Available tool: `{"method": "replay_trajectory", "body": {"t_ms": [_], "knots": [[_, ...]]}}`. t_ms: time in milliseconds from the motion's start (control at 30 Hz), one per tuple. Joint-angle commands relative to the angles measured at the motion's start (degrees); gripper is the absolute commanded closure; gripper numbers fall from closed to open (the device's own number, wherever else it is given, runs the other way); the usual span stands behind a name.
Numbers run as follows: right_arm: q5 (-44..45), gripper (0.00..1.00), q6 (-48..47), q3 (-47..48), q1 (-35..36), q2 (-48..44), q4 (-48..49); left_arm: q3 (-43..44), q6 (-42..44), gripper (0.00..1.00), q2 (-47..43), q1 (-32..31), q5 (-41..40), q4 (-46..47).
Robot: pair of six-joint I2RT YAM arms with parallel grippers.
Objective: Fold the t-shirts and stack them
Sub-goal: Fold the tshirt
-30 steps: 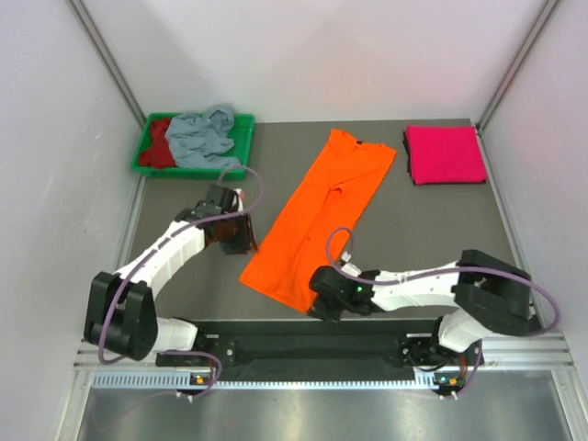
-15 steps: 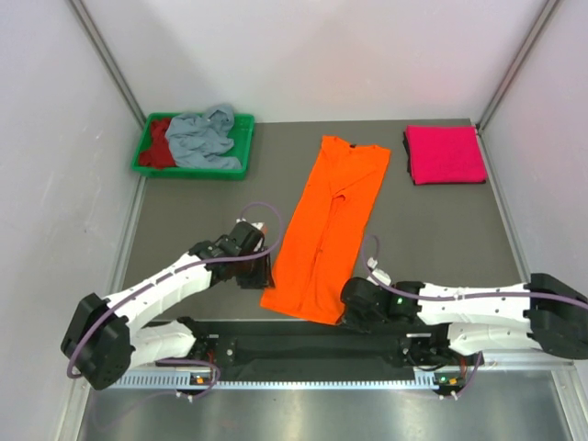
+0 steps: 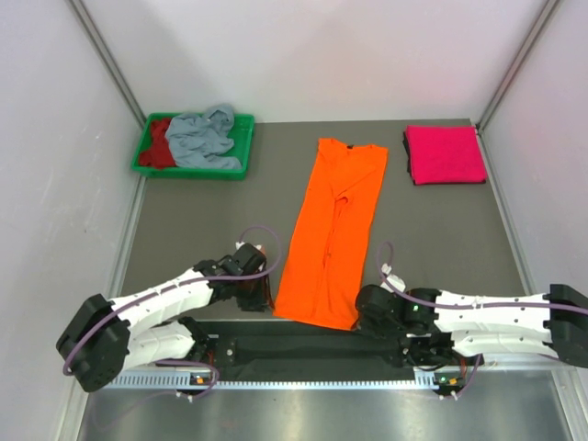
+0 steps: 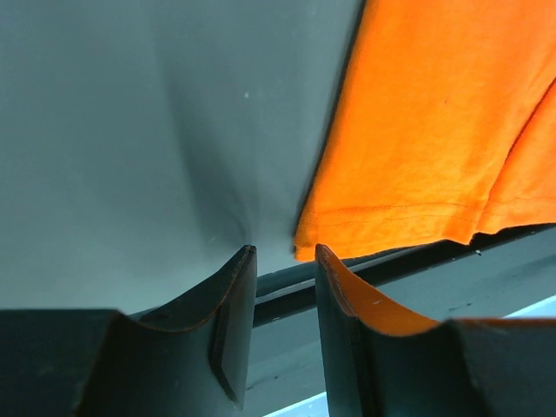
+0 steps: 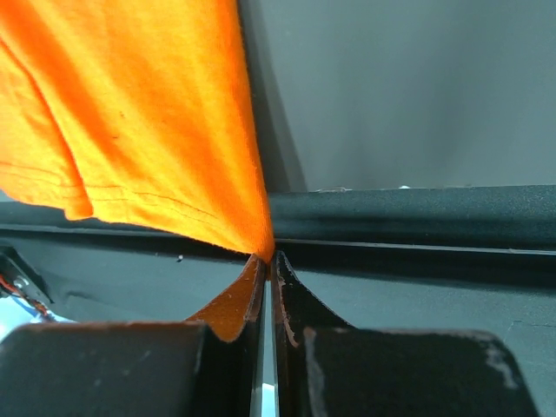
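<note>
An orange t-shirt (image 3: 333, 230), folded into a long strip, lies down the middle of the table with its hem at the near edge. My right gripper (image 3: 364, 312) (image 5: 268, 254) is shut on the hem's right corner (image 5: 252, 234). My left gripper (image 3: 263, 290) (image 4: 285, 250) stands open just left of the hem's left corner (image 4: 313, 243), with nothing between its fingers. A folded magenta t-shirt (image 3: 445, 154) lies at the back right. A grey-blue t-shirt (image 3: 202, 138) and a dark red one (image 3: 162, 145) are crumpled in the tray.
A green plastic tray (image 3: 147, 165) sits at the back left. A black rail (image 3: 303, 347) runs along the table's near edge, right under both grippers. White walls close in the left and right sides.
The right gripper dragged the orange hem right and toward the near edge, straightening the shirt. The left arm swung from mid-table to the hem's left corner.
</note>
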Motion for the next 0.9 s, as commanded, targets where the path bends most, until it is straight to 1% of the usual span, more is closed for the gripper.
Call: {"method": "replay_trajectory", "body": {"t_ms": [0, 167, 433, 567, 733, 867], "knots": [[1.89, 1.0, -0.03, 0.1, 0.88, -1.72, -0.85, -1.53, -3.16, 0.62, -0.54, -0.51, 2.44, 7.04], [2.15, 1.0, -0.47, 0.11, 0.88, -1.89, -1.29, -2.15, -4.22, 0.62, 0.43, -0.68, 3.24, 9.52], [2.59, 1.0, -0.38, -0.6, 0.97, -3.47, -1.38, -2.24, -4.57, 0.68, 2.02, -0.95, 1.57, 7.76], [2.77, 1.0, -0.56, -0.51, 1.05, -4.0, -2.17, -1.44, -4.31, 0.68, 1.58, -1.39, 0.42, 6.53], [2.94, 1.0, 0.05, -1.3, 1.23, -5.58, -2.35, -2.06, -5.36, 0.69, 3.42, -2.26, 2.26, 9.42], [3.21, 1.0, -0.03, -1.48, 1.41, -6.46, -3.22, -2.06, -6.06, 0.85, 4.3, -3.14, 2.71, 10.13]]}}
